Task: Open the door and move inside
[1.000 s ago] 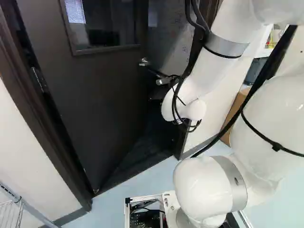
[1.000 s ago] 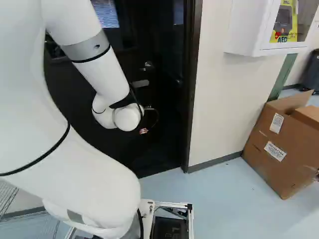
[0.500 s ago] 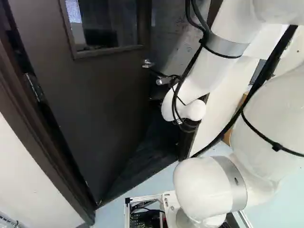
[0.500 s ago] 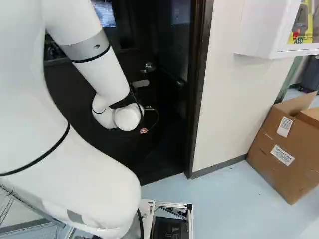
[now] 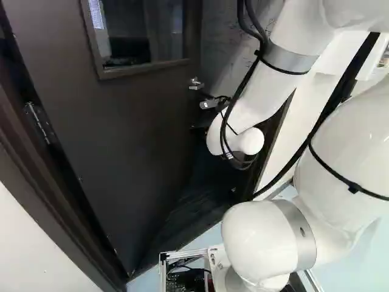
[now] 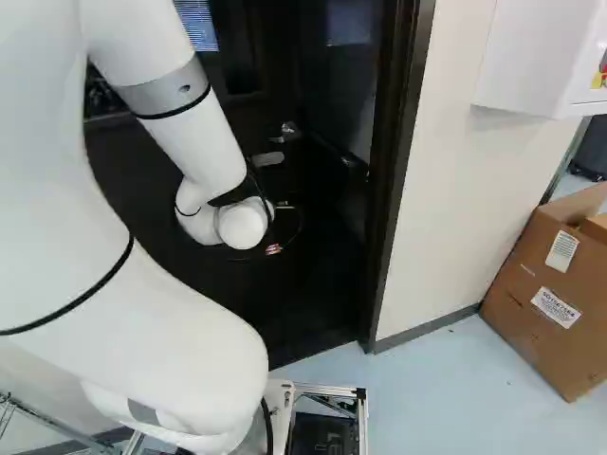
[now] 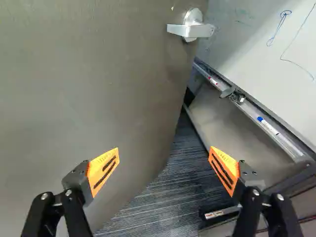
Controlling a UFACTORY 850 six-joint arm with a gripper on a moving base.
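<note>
gripper [image 7: 164, 149]: wide, empty | door [image 7: 94, 89]: ajar, swung inward | lever handle [image 7: 190, 29]: by door's free edge, ungripped | likely: unlatched, so pushing near that edge gives best leverage

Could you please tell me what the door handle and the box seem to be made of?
The door handle looks like satin metal, perhaps steel, from its soft silvery sheen. The box seems to be matte brown cardboard, judging by its folded flaps.
</note>
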